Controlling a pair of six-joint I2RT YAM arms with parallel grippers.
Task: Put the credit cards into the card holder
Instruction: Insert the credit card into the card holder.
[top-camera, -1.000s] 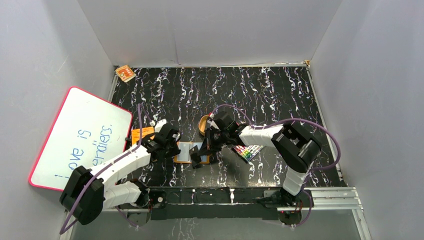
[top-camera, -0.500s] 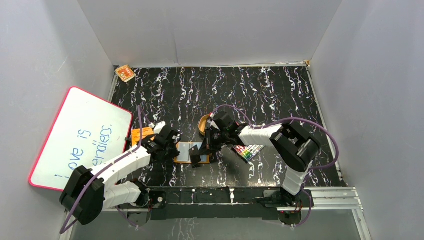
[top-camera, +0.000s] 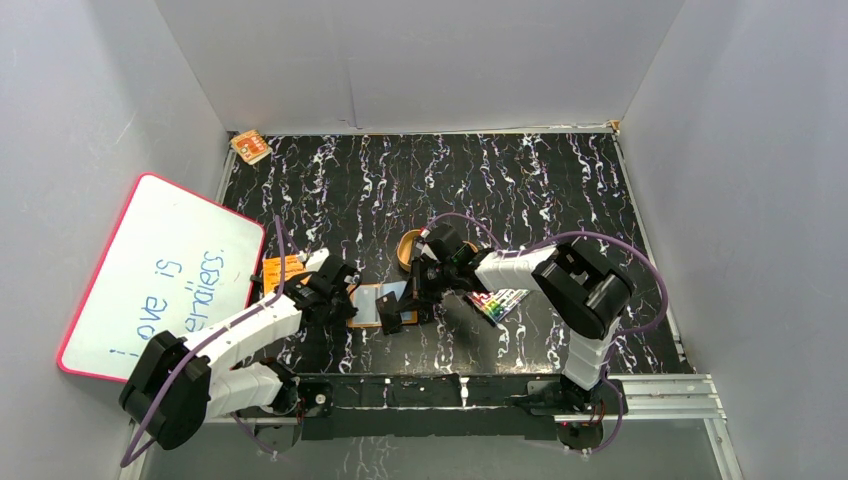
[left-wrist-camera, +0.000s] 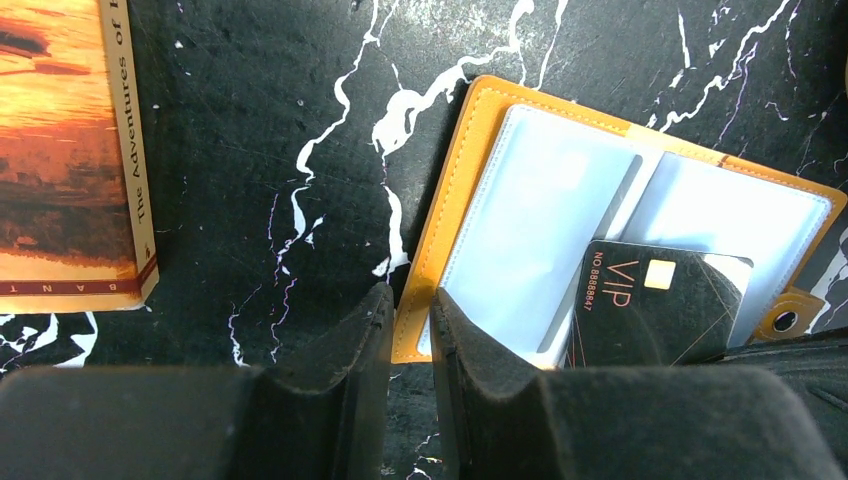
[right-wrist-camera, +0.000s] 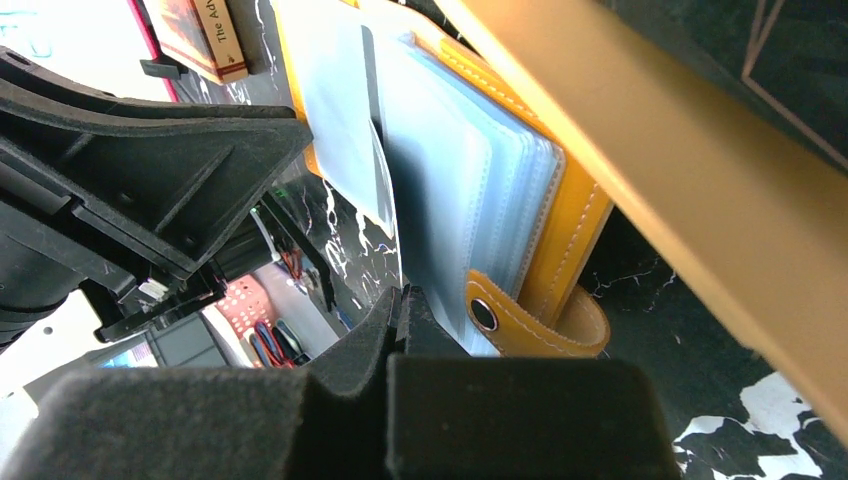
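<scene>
Both arms reach low. The left end effector (left-wrist-camera: 408, 330) apparently pinches the edge of the open card holder (left-wrist-camera: 455, 190). The right end effector (right-wrist-camera: 398, 310) is clenched on a credit card (left-wrist-camera: 650, 310) over its sleeves.

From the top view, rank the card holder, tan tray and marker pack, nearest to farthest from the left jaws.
1. Card holder: lies open just right of the left gripper, its edge right at the jaws.
2. Tray: farther back and to the right, partly hidden by the right arm.
3. Markers: farthest, well to the right, beyond the right arm.
</scene>
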